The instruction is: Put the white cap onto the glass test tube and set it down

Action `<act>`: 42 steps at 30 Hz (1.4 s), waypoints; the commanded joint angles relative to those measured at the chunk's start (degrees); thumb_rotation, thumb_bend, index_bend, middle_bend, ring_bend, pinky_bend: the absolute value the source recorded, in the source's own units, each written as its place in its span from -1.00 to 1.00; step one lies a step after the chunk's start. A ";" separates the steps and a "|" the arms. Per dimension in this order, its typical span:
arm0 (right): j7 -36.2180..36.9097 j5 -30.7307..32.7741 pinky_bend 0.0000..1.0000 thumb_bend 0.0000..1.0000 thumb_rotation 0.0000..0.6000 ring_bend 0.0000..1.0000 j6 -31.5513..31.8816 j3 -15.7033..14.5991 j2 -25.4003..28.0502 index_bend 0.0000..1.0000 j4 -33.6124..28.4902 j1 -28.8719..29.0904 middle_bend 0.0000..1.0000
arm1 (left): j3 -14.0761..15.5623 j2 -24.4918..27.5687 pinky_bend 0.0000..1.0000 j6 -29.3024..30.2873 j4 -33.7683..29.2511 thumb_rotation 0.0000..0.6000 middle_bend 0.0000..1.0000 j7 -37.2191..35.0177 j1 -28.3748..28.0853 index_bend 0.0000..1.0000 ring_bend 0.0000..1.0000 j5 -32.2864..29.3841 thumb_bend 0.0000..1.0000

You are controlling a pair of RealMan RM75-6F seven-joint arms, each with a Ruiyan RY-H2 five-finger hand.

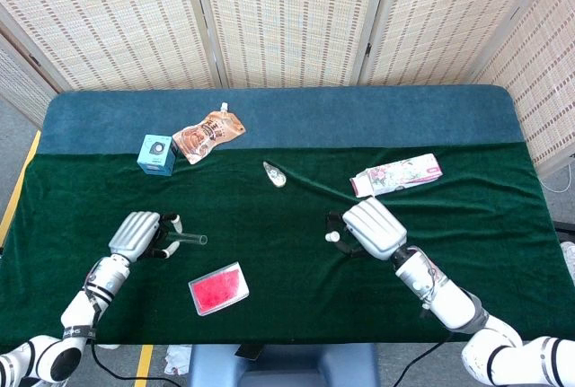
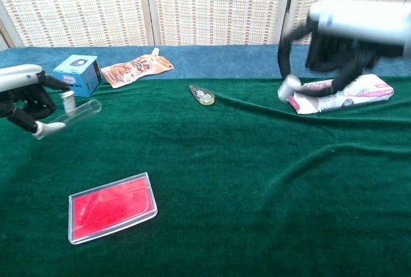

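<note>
Tube [image 1: 186, 240] sits in the left robot hand [image 1: 137, 234], pinched between its fingers and lifted off the green surface [image 1: 287, 306], its open end pointing toward the right robot hand [image 1: 370, 227]; the chest view shows the same tube [image 2: 80, 110] tilted slightly upward. The right robot hand grasps the cap [image 1: 331, 236] at its fingertips, also raised above the surface, blurred in the chest view where the cap [image 2: 287, 87] hangs below the dark fingers [image 2: 292, 39]. Cap and tube are well apart, with bare cloth between the two robot hands. Just below and to the right of the left robot hand lies a red case [image 1: 218, 287]. Beyond the left robot hand stand a blue box [image 1: 156, 153] and a pouch [image 1: 207, 135]. Beyond the right robot hand lies a floral carton [image 1: 396, 175], and a small clear item [image 1: 275, 174] rests between the two sides, farther back.
</note>
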 commanded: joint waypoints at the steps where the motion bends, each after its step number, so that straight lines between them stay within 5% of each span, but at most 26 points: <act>1: 2.57 -1.01 1.00 0.01 1.00 1.00 1.34 1.32 1.02 0.38 -1.71 0.48 1.00 | -1.36 -0.20 0.61 -2.16 -1.79 1.00 0.84 -2.74 -1.87 0.34 0.65 -0.28 0.20; 19: -2.67 0.93 1.00 0.03 1.00 1.00 -2.11 4.36 -4.88 0.40 -3.05 7.91 1.00 | -4.11 -0.97 0.61 -8.27 -7.88 1.00 0.84 -7.07 -6.80 0.35 0.65 -5.65 0.25; 42: -10.81 7.31 1.00 0.04 1.00 1.00 -3.16 4.94 -11.11 0.41 -1.64 13.37 1.00 | -3.50 -1.61 0.61 -6.65 -10.00 1.00 0.84 -7.35 -7.93 0.36 0.65 -6.23 0.26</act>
